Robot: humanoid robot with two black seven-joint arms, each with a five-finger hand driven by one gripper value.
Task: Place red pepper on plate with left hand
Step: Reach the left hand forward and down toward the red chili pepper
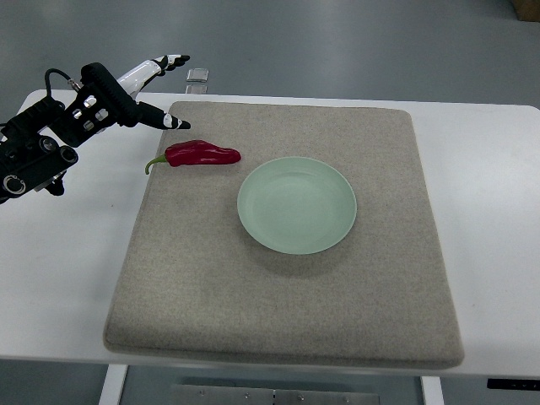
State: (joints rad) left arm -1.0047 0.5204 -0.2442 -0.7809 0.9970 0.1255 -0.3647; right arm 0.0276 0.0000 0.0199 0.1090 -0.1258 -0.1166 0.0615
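Up and to the left of the red pepper (201,154), my left hand (126,89) hovers with fingers spread and holds nothing; one dark fingertip (179,124) points toward the fruit, near it but apart, which I judge to be an approach pose for grasping. The red pepper lies on its side on the grey mat (278,337), stem outward, just left of the pale green plate (296,205). That plate is bare, so placement is not yet done. Under the mat is the white desk (59,278).
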